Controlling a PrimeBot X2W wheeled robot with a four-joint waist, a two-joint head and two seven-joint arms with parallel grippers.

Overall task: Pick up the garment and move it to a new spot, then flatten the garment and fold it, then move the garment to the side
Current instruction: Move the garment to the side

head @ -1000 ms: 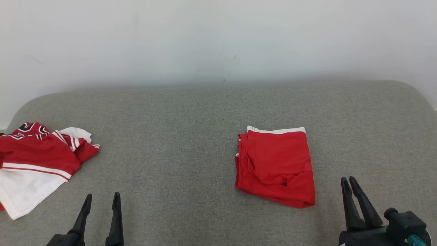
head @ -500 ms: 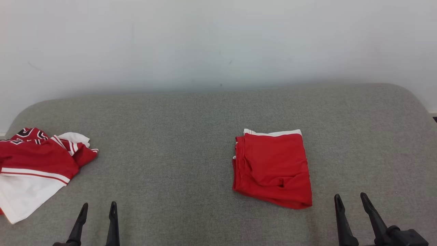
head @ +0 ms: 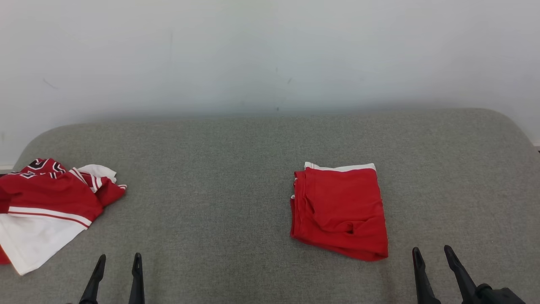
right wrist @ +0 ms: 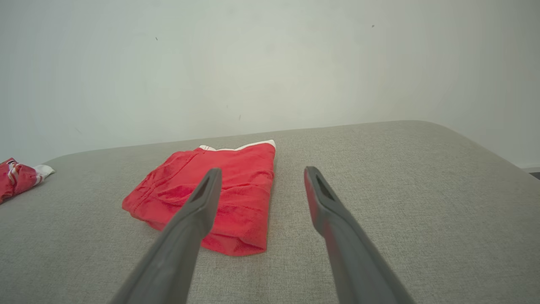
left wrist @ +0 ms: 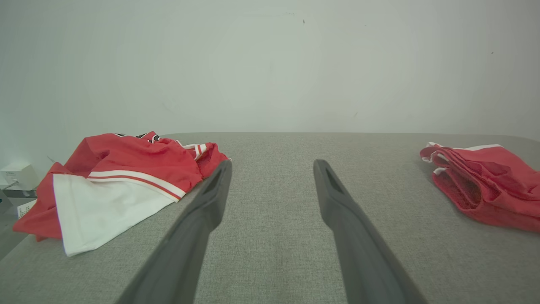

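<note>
Red cloth garment (head: 339,211) lies folded on grey fabric table (head: 211,169), crumpled red-and-white jersey (head: 46,207) apparently untouched; left hand (head: 119,256) and right hand (head: 431,249) stand open, empty.

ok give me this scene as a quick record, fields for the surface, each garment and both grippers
surface: grey fabric surface, white wall behind
task garment: folded red garment with white trim, lying right of centre
other garment: red and white jersey, crumpled at the left edge
left gripper: open, empty, apart from the jersey
right gripper: open, empty, near the folded garment, not touching
</note>
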